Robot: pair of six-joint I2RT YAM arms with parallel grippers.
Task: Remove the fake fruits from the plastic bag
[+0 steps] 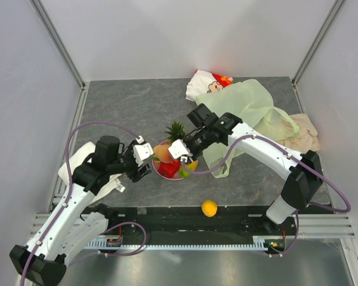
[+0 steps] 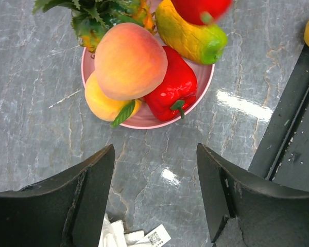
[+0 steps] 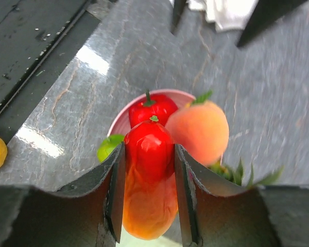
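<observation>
Right fingers grasp a glossy red-orange plastic mango just above the fruit-filled pink round plate, clear of the pale-green plastic bag; lower gently before releasing, left fingers spread empty.

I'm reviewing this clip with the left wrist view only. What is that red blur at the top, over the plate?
Observer: A red-orange fruit, clamped in the right gripper over the plate.
Operator: And the bag? I can't see it.
Observer: The bag lies crumpled at the far right of the table, apart from the plate.
</observation>
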